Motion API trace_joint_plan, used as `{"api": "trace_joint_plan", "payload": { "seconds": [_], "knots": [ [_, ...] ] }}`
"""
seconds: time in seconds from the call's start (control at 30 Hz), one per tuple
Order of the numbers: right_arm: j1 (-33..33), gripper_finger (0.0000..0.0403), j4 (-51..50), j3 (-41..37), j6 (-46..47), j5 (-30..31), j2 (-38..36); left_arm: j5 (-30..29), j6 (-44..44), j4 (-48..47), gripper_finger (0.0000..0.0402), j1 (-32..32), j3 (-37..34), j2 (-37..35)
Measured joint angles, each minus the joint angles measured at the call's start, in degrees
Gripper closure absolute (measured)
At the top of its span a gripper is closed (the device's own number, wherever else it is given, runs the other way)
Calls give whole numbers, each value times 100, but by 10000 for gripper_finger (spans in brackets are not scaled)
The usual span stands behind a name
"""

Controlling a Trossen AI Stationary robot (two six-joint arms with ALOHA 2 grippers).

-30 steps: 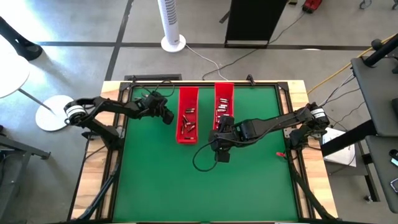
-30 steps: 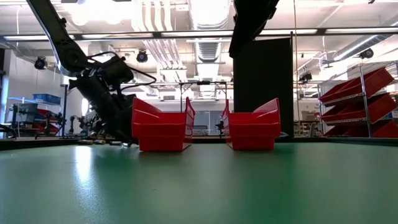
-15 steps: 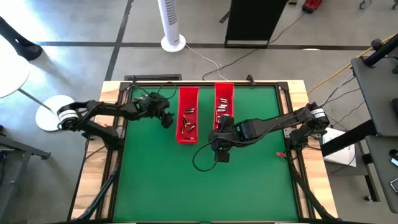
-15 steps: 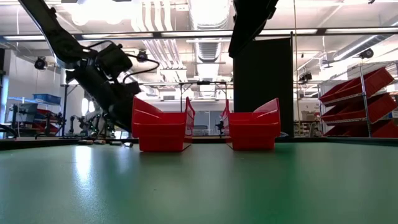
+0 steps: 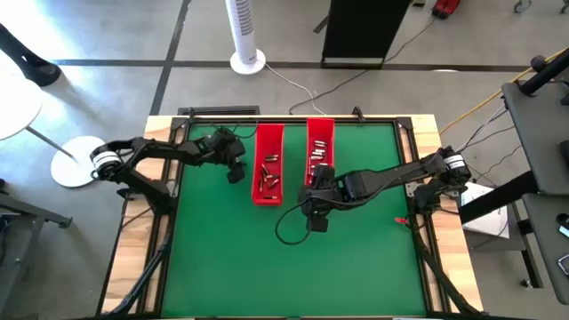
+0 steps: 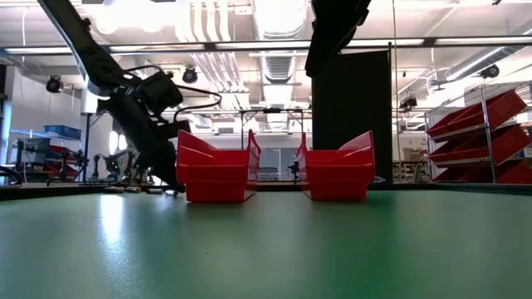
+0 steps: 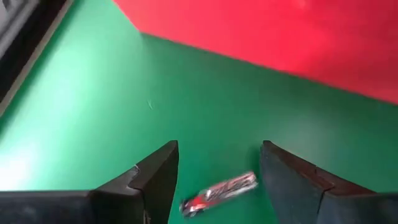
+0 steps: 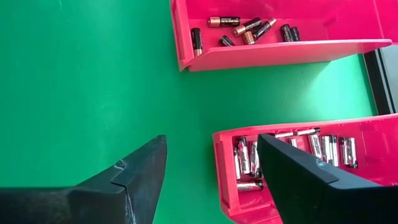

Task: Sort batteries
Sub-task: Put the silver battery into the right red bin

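Two long red trays stand at the far middle of the green mat. The left tray holds dark batteries, the right tray silvery ones. One silvery battery with a red end lies on the mat by the left tray's left wall. My left gripper is open, slanting down at the mat, a finger on either side of this battery without touching it. My right gripper hangs open, high over the mat just near of the right tray, with nothing between its fingers.
A dark cable loop hangs over the mat from my right gripper. A small red object sits at the mat's right edge. The near half of the mat is bare green. The left tray's wall stands right beyond my left gripper.
My left gripper has risen a little beside the left tray, then come back down to the mat, and its wrist has rolled. My right arm has kept still.
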Motion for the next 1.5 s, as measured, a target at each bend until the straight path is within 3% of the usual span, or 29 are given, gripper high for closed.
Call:
{"api": "trace_joint_plan", "payload": {
  "seconds": [0.3,0.67,0.93,1.13,1.4,1.5],
  "knots": [
    [11,163,-22,0,-10,-2,0,122,456,-1465,215,111,604,2],
    [15,162,-18,-124,77,-4,0,111,1185,-1459,217,261,858,142],
    [17,170,-24,-162,149,-7,0,320,1321,-1810,228,299,1539,1097],
    [28,163,-50,-162,108,-9,0,410,1271,-2718,266,398,2126,1577],
    [28,169,-50,-162,6,-7,0,299,1154,-2883,376,468,2160,1462],
    [28,174,-50,-162,4,-7,0,297,970,-2930,391,475,2147,1428]
  ]
}}
